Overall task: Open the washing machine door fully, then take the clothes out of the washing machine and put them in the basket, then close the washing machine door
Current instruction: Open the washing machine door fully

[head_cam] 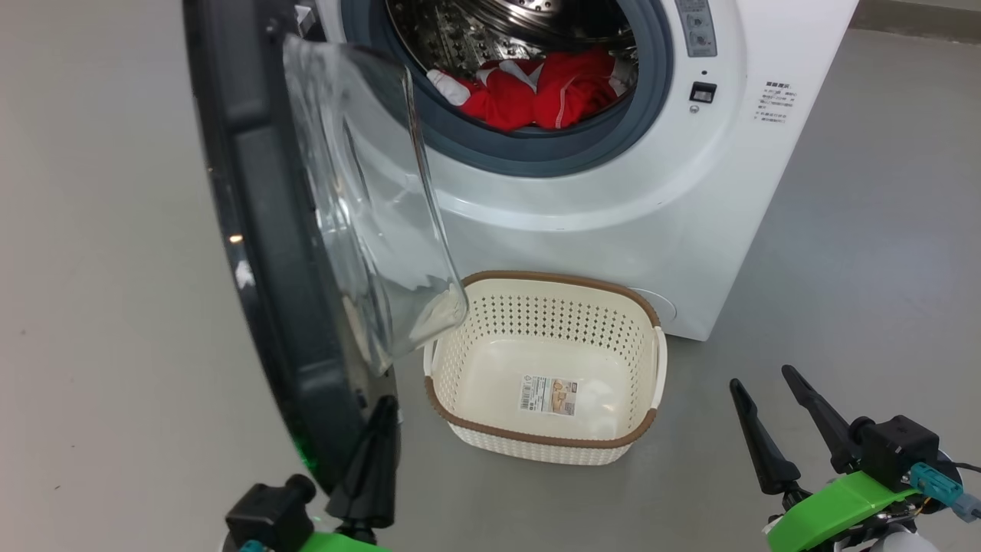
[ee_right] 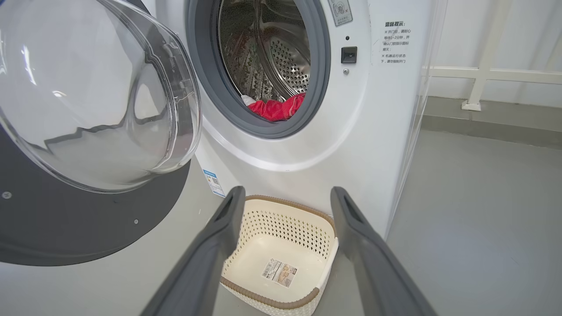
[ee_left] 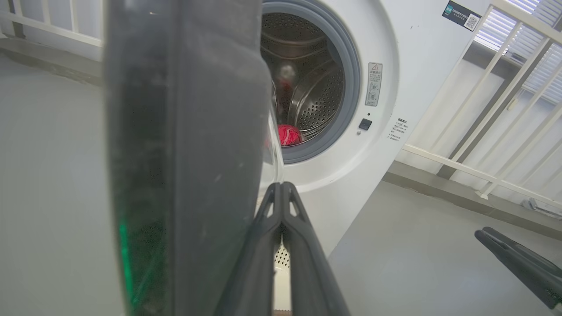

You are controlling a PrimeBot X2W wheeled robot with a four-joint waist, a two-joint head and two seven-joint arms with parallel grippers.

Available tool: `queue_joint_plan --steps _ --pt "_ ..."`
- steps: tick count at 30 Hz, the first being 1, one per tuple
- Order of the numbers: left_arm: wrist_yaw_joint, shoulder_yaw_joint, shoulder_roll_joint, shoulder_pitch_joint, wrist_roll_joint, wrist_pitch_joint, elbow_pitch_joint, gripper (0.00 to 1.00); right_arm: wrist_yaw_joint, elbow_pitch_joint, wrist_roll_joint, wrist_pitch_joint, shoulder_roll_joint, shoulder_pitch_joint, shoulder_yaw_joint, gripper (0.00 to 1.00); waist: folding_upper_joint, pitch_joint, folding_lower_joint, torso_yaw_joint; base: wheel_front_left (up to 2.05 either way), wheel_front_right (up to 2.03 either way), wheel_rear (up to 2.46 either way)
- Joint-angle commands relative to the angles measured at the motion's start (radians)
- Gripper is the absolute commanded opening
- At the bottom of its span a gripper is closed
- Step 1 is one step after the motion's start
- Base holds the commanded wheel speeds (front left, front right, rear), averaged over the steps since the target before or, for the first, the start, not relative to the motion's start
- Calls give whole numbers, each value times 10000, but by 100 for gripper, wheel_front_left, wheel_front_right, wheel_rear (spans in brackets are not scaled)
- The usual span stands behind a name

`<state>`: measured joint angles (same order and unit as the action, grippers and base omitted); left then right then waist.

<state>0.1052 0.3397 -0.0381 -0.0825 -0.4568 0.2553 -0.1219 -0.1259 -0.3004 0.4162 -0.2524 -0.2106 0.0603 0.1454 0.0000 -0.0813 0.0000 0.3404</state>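
The big round washing machine door with the shiny black rim and clear glass bowl (head_cam: 253, 268) stands swung out, so the hole of the big white box-shaped washing machine (head_cam: 613, 222) is free. The soft red clothes with white trim (head_cam: 552, 96) lie at the steel drum's front lip. The small cream plastic basket with a brown rim (head_cam: 559, 277) sits on the grey floor (head_cam: 843, 268) at the machine's foot, below the hole, so clothes drop a short way. The left gripper (head_cam: 385, 406), fingers pressed together, is just beside the door's bottom edge, likely to push it wider. The right gripper (head_cam: 762, 379), fingers apart and empty, looks ready to reach in.
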Motion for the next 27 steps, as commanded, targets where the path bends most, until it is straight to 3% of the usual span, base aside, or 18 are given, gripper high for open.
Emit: queue_joint_plan --steps 1,27 --pt "101 -596 -121 -141 64 65 200 0 -48 252 -113 -93 -83 73 214 100 0 17 0 21 0 0 0" --pt "-126 -3668 -121 73 800 65 14 0 -48 298 -75 -93 -106 92 394 100 0 -207 0 112 0 0 0"
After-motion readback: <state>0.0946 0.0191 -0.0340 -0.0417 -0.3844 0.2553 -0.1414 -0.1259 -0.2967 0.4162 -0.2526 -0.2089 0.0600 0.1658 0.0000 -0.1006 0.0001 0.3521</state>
